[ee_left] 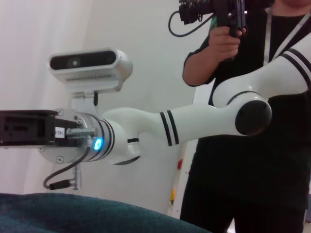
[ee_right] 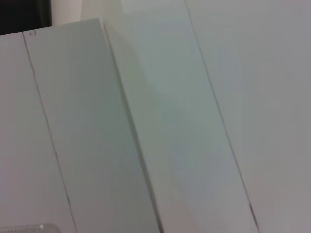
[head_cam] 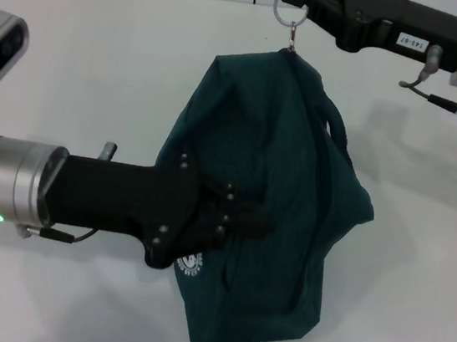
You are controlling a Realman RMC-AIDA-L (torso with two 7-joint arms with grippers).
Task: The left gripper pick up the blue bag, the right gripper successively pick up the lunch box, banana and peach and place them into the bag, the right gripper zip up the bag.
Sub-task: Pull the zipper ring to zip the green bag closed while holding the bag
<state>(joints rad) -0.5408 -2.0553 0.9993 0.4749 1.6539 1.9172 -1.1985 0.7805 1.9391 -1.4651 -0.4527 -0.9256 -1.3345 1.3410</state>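
The blue bag [head_cam: 267,201] hangs in the middle of the head view, its top pulled up toward the far side. My left gripper [head_cam: 227,217] is pressed into its near side just above the white round logo [head_cam: 189,264] and is shut on the fabric. At the bag's top corner the ring zip pull [head_cam: 285,11] sits in my right gripper [head_cam: 301,2], which is shut on it. One loop handle [head_cam: 334,122] shows on the bag's right. In the left wrist view, bag fabric [ee_left: 97,213] fills the bottom edge. The lunch box, banana and peach are out of view.
The white table [head_cam: 100,61] lies under and around the bag. In the left wrist view my right arm [ee_left: 194,121] stretches across, and a person in black [ee_left: 252,160] stands behind it holding a camera. The right wrist view shows only pale panels [ee_right: 146,121].
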